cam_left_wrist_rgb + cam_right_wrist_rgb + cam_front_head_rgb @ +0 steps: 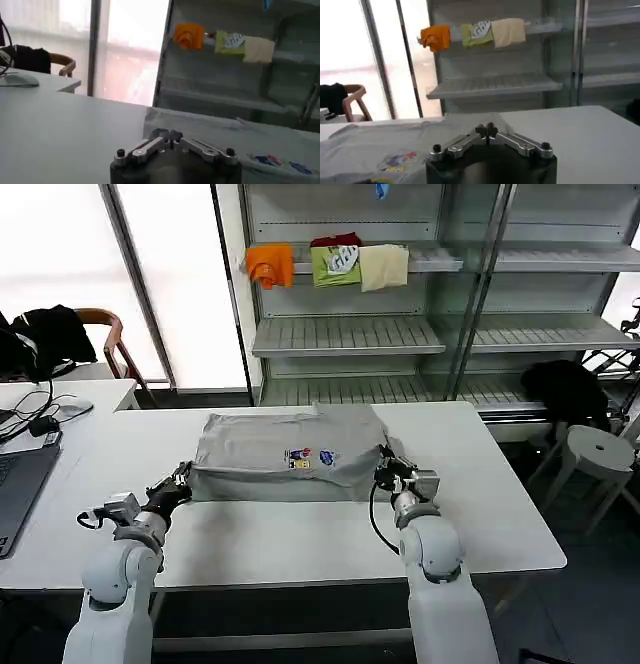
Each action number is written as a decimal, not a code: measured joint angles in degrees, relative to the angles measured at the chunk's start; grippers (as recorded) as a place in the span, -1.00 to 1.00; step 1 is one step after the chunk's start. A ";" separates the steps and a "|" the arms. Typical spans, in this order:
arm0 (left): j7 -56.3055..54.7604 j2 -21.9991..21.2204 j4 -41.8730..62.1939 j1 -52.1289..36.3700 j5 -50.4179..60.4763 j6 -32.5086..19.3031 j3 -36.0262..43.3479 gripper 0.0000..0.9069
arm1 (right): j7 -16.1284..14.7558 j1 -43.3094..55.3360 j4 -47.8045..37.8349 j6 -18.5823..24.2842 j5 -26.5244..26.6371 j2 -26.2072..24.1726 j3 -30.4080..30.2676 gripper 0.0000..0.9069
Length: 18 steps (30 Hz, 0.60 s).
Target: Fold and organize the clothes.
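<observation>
One of the clothes, a light grey shirt with a small multicoloured chest print, lies flattened on the white table, partly folded. My left gripper sits at the shirt's near left corner, its fingertips pressed together. At the near right corner is my right gripper, also shut. In the left wrist view the left gripper has cloth between its tips, and the rest of the shirt lies just beyond. In the right wrist view the right gripper is closed on the cloth, with the rest of the shirt beside it.
A metal shelf behind the table holds an orange garment, a green one and a cream one. A laptop lies at the left edge. A white stool stands to the right.
</observation>
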 measured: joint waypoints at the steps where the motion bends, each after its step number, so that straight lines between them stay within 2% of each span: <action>1: 0.12 0.00 0.47 -0.23 0.22 0.00 0.05 0.60 | -0.12 0.41 -0.83 -0.03 -0.28 0.00 0.02 1.00; 2: 0.25 0.01 0.91 -0.41 0.39 0.00 0.13 1.00 | -0.22 0.83 -1.71 -0.03 -0.58 0.00 0.04 1.00; 11: 0.77 -0.34 2.77 -1.05 2.50 -0.20 0.94 1.00 | -0.48 3.80 -5.86 2.16 -1.83 0.00 0.59 1.00; 18: 0.63 -0.49 2.64 -0.78 3.29 -0.41 0.81 1.00 | -0.95 3.80 -5.58 2.66 -2.31 0.00 0.75 1.00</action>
